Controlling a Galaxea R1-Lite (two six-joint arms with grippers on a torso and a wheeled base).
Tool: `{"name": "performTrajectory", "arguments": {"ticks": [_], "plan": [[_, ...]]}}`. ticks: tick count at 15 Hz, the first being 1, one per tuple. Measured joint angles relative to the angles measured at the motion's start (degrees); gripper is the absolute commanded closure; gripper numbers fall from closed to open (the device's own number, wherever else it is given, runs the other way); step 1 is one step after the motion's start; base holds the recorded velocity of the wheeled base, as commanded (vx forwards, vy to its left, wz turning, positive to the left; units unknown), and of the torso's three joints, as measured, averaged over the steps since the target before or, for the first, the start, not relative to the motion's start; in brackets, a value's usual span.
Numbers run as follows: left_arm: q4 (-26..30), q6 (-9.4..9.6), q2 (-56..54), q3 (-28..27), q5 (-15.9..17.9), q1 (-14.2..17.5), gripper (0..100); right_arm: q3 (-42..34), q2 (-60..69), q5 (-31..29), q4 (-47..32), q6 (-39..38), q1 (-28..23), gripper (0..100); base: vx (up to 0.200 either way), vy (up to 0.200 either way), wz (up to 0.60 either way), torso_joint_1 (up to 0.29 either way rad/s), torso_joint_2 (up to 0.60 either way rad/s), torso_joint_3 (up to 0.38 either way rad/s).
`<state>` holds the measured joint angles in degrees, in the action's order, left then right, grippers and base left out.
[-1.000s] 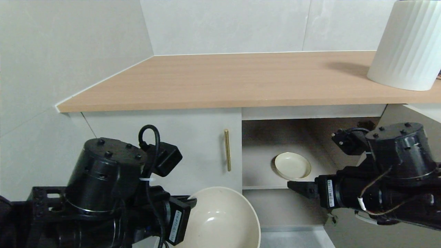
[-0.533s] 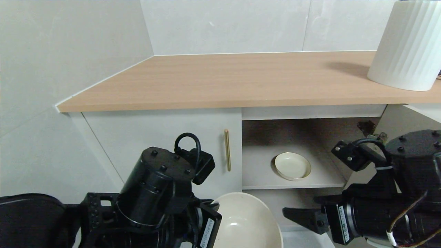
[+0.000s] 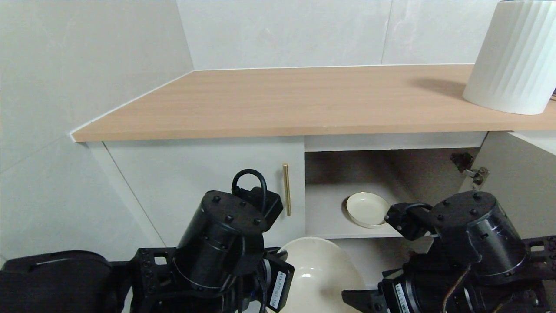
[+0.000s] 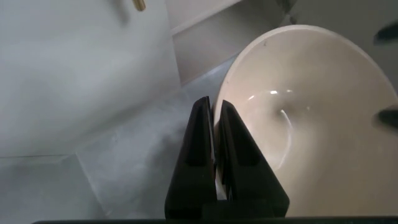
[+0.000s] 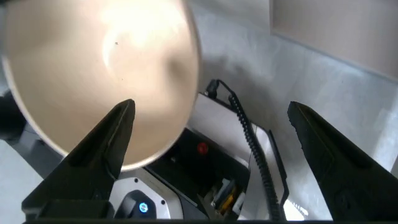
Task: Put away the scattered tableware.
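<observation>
At the bottom of the head view, around 6 o'clock, the left gripper [image 4: 214,106] is pinched on the rim of a large cream bowl [image 4: 311,124]. One black finger lies inside the lip and the other outside, with the rim sandwiched between them. The bowl [image 3: 319,274] hangs off that grip with its hollow facing up and a little toward me, over the pale grey floor [image 4: 124,168].

Just off the bowl at about 4 o'clock is the right gripper [image 5: 210,109], its two fingers spread wide and holding nothing. Its own camera sees the bowl [image 5: 93,68] close beyond one fingertip. I cannot tell whether that finger touches the bowl.

At roughly 1 o'clock from the bowl, a small cream dish [image 3: 368,209] sits flat on the shelf [image 3: 323,217] of the open cabinet bay, toward the shelf's front edge. At 11 o'clock from the bowl, a brass bar handle [image 3: 286,189] stands upright on the closed door [image 3: 195,169], beside the open bay. The bay's own door [image 3: 521,174] is swung out at 3 o'clock, its hinge [image 3: 471,167] showing at the bay's upper corner.

A wooden countertop [image 3: 282,100] runs across above the cabinet. On it, at 2 o'clock, stands a white ribbed cylinder [image 3: 514,56].
</observation>
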<state>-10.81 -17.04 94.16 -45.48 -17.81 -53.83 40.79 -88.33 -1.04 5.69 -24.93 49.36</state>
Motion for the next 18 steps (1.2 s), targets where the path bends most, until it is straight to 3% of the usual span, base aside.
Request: {"name": "performTrajectory", "arguments": {"ticks": [1, 2, 17, 18], "plan": [[-0.11, -0.09, 0.13, -0.02, 0.00, -0.02, 100, 0.05, -0.54, -0.07, 0.00, 0.00, 0.00, 0, 0.000, 0.000, 0.00, 0.000, 0.00, 0.000], [-0.13, -0.11, 0.22, -0.05, 0.00, -0.02, 100, 0.11, -0.96, -0.09, 0.00, -0.02, 0.00, 100, 0.000, 0.000, 0.00, 0.000, 0.00, 0.000], [-0.10, 0.00, 0.44, 0.39, -0.04, -0.13, 100, 0.09, -1.85, -0.18, 0.87, -0.16, 0.00, 100, 0.000, 0.000, 0.00, 0.000, 0.00, 0.000], [-0.11, 0.10, 0.44, 0.61, -0.28, -0.13, 0, 0.05, -1.88, -0.18, 0.87, -0.13, 0.00, 100, 0.000, 0.000, 0.00, 0.000, 0.00, 0.000]]}}
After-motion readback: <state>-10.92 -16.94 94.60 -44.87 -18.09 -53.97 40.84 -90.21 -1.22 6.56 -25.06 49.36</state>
